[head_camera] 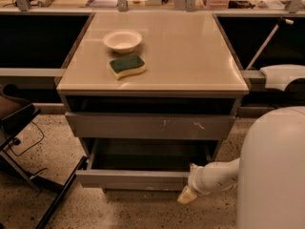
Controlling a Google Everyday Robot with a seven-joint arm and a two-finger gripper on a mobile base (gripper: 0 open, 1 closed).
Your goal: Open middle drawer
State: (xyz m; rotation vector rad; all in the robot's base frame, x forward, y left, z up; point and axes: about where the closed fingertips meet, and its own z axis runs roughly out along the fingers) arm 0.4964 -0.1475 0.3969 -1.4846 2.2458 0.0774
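The middle drawer (133,178) is a plain grey front low on the cabinet. It stands pulled out, and its dark grey box interior (147,156) shows behind the front. My gripper (187,195), with a cream tip on a white arm, is at the right end of that drawer front, level with its lower edge. Above it is a separate grey drawer front with white scratch marks (152,126).
A white bowl (122,40) and a green and yellow sponge (127,66) lie on the beige cabinet top (190,56). A dark chair with black legs (19,123) stands at the left. My white body (276,171) fills the lower right.
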